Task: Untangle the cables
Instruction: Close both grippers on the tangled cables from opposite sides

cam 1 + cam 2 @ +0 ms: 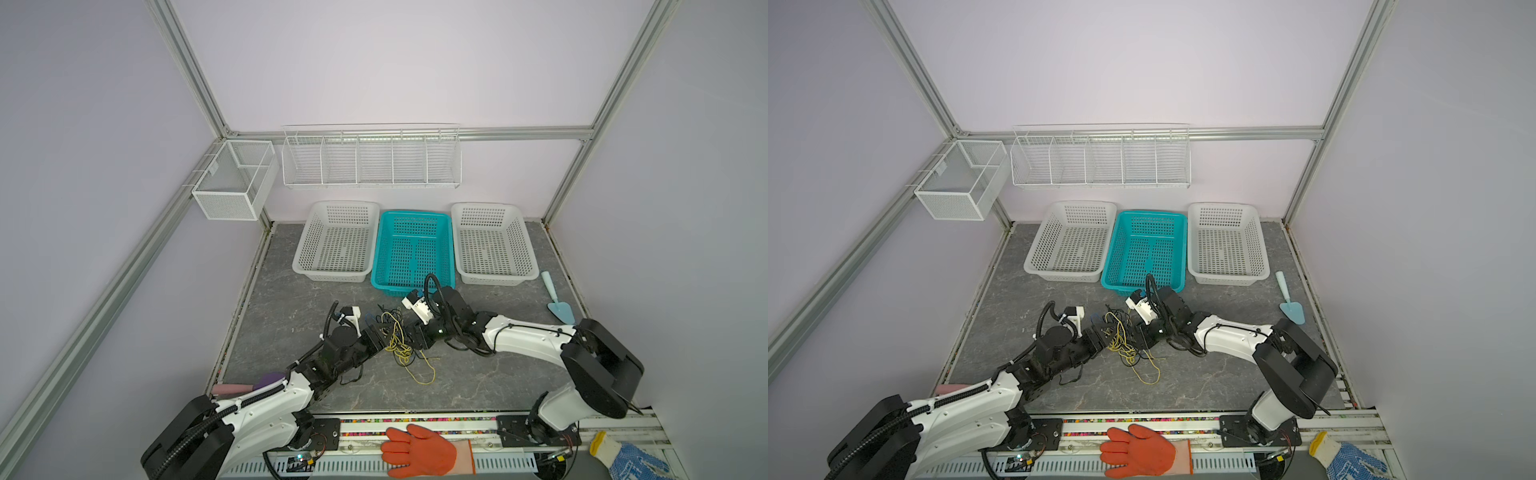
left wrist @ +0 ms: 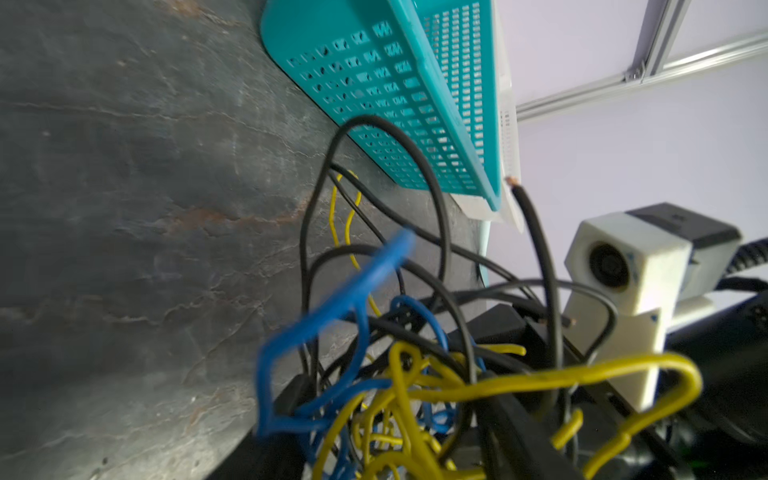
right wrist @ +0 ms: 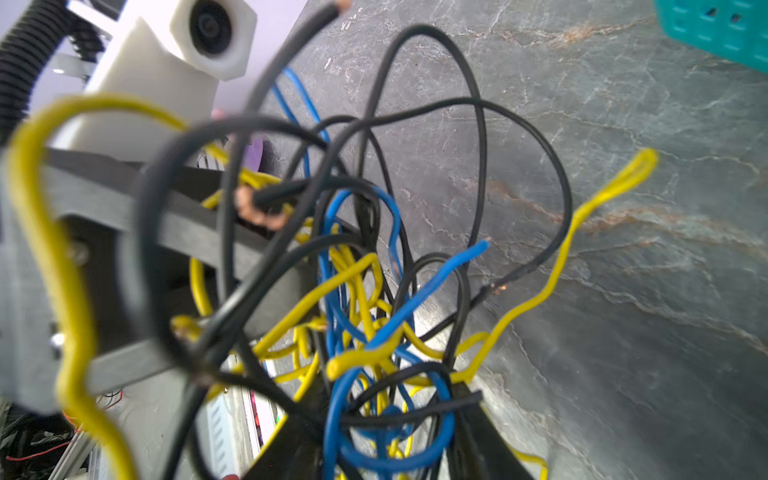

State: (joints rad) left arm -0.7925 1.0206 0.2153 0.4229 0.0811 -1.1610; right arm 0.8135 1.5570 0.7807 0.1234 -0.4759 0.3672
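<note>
Fingers (image 3: 486,440) of left gripper (image 1: 379,334), right gripper (image 1: 412,334) — half-lost among cables (image 1: 398,347), grip unclear.

- Soft, even light is filling both top views; only faint shadows are lying on the tabletop (image 1: 291,307).
- The frame rails (image 1: 104,307) are bowing toward the edges.
- In both wrist views the nearest cables (image 2: 374,268) are blurring.

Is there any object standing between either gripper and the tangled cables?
No, nothing visible does. In a top view the left gripper and the right gripper are right at the cables, one on each side, and both wrist views show wires passing between the jaws.
</note>
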